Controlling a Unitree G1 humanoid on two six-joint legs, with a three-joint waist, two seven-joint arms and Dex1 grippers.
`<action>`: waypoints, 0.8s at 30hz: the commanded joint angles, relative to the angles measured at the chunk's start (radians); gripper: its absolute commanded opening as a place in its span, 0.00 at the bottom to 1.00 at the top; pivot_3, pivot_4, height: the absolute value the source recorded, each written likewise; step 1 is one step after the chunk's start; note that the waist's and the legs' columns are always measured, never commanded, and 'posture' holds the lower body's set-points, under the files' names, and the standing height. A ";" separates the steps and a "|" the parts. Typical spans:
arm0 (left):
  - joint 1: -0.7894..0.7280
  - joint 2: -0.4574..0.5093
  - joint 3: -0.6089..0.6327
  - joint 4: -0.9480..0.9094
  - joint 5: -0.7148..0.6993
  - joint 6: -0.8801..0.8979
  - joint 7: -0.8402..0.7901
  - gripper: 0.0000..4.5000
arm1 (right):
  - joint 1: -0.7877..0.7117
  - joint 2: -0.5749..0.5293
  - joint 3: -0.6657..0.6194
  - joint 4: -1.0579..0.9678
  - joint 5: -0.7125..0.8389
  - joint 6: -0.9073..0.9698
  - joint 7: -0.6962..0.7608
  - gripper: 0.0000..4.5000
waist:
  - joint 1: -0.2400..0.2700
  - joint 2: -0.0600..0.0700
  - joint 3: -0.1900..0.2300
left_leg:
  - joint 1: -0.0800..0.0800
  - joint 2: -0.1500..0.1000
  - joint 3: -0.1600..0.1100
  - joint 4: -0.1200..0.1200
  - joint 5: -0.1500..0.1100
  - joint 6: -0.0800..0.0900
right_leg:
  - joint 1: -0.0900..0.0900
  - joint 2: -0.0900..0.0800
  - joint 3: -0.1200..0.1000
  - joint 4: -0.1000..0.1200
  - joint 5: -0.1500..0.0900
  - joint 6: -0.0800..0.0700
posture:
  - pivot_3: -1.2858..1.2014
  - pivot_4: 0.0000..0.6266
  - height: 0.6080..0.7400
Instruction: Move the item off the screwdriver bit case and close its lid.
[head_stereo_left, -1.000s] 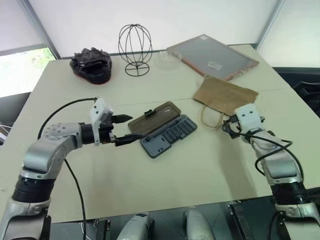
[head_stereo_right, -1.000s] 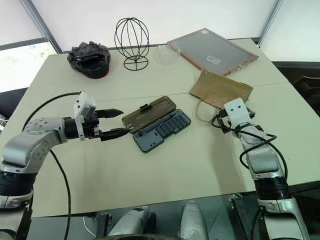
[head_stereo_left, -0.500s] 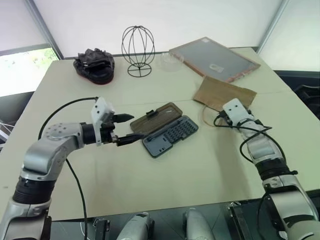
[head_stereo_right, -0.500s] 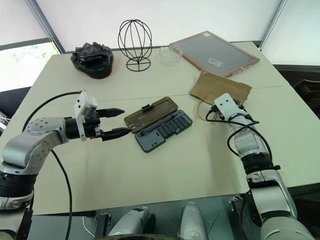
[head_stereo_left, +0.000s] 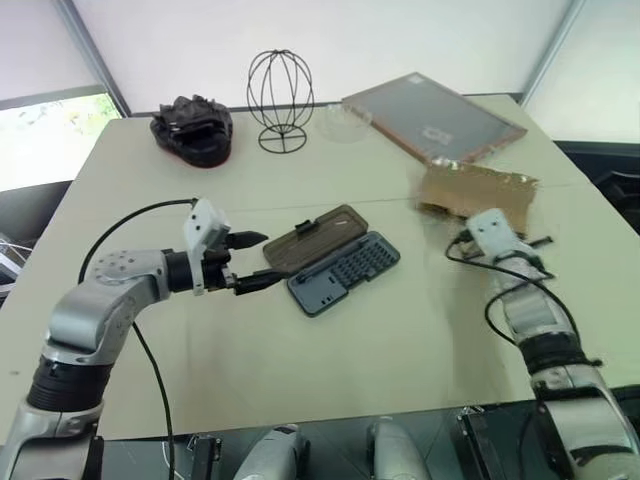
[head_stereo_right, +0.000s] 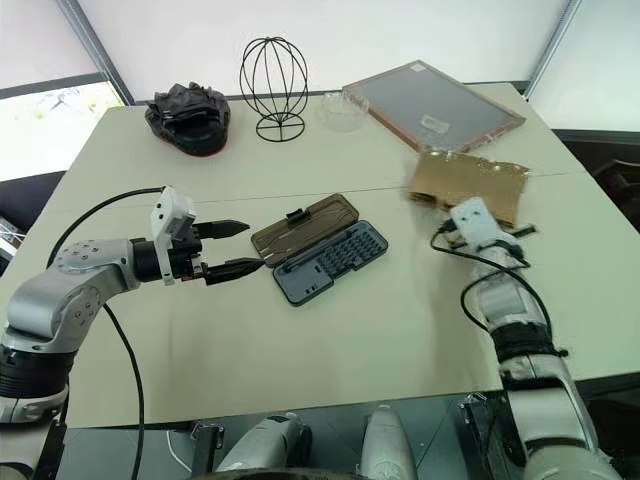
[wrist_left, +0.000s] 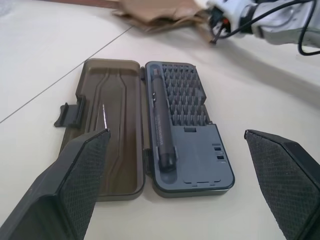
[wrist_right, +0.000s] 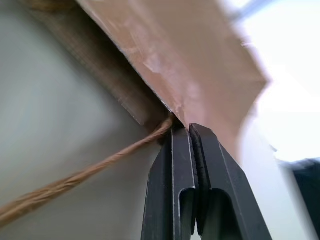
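The right gripper (wrist_right: 189, 131) has its two fingers pressed together on the edge of the paper bag (head_stereo_left: 478, 190) by its twine handle (wrist_right: 75, 180) — thin, floppy paper that weighs next to nothing and will likely sag or tear if yanked, so that stiffer top edge looks the sensible hold. The left gripper (head_stereo_left: 251, 262) hangs with fingers spread wide just beside the bit case (head_stereo_left: 345, 273), which lies open mid-table. Its smoky lid (head_stereo_left: 312, 237) is flat, light and rigid — best pushed over from the latch side.
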 joint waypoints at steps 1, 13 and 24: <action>-0.010 0.003 0.010 -0.014 -0.006 -0.016 -0.011 1.00 | 0.094 -0.033 -0.147 -0.209 -0.039 0.031 -0.123 0.01 | -0.005 0.000 0.000 | 0.000 0.000 0.000 -0.002 0.000 0.000 | -0.001 0.000 0.000 0.000 0.000 0.000 | 0.52 0.24 1.00; -0.068 -0.034 -0.046 0.055 0.026 -0.052 -0.042 1.00 | 0.188 -0.061 -0.233 -0.203 -0.015 0.069 -0.042 0.29 | -0.019 0.001 0.000 | 0.003 0.003 0.009 -0.004 0.000 0.000 | -0.001 0.000 0.004 -0.001 0.000 0.000 | 0.52 0.24 1.00; -0.071 -0.043 -0.054 0.069 0.033 -0.059 -0.055 1.00 | 0.373 -0.158 -0.249 -0.535 0.038 0.317 0.316 0.99 | -0.007 0.002 0.001 | 0.002 0.002 0.008 -0.005 0.000 0.000 | -0.001 0.000 0.004 -0.002 0.000 0.000 | 0.52 0.24 1.00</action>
